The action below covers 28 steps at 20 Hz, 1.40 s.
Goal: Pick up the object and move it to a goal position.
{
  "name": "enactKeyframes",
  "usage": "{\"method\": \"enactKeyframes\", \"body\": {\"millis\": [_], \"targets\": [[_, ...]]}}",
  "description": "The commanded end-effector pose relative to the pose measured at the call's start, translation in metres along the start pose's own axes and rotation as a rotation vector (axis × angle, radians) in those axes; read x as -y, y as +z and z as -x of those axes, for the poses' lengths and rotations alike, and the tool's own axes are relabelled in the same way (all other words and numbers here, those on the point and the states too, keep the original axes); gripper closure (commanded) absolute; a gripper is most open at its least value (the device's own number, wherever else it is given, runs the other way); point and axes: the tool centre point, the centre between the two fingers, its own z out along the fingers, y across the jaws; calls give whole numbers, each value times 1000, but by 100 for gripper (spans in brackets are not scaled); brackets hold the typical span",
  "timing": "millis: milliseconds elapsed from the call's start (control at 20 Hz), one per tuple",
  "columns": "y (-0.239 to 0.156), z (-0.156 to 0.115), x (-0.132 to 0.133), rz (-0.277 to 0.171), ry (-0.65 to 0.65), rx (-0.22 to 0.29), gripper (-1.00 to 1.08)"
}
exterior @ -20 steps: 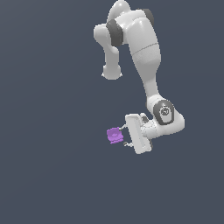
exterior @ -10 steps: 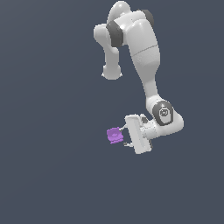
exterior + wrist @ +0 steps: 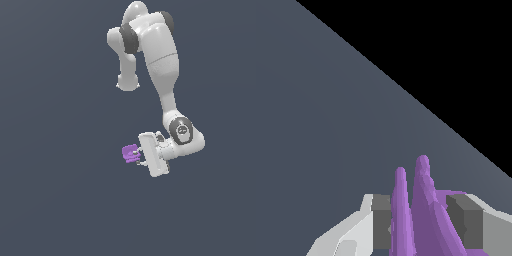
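Arm: a white Franka Panda arm with dark grey joint rings reaches down from the top of the exterior view, bends at a round wrist joint, and turns its hand toward the exterior view's left.
Writing and labels: a small round emblem sits on the wrist joint; it is too small to read. No other lettering can be made out.
Pincer: the pincer points sideways toward the exterior view's left. Its two fingers are drawn in against the purple object and hold it between them.
Fingers up close: in the wrist view the grey pads press on either side of the purple shape, with the white finger bodies behind them.
Object: the object is small, bright purple and lumpy, much smaller than the white hand. It sits at the fingertips, just left of the flat white hand block in the exterior view. In the wrist view it rises between the pads as two narrow rounded ridges.
Surroundings: a plain, flat dark grey-blue backdrop fills the exterior view. In the wrist view the same grey surface meets a black area along a diagonal edge.
Obstructions: the fingers cover part of the object's near side.
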Motion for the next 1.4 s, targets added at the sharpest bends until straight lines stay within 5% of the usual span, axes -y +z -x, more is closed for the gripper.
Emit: {"method": "enactKeyframes", "body": {"millis": [0, 450, 700, 1000, 1350], "targets": [[5, 1, -1, 7, -1, 1, 108], [-1, -3, 0, -2, 3, -2, 108], [-13, -28, -1, -20, 36, -19, 108], [-50, -96, -10, -68, 127, -64, 108], [-132, -224, -52, -168, 313, -154, 108]]}}
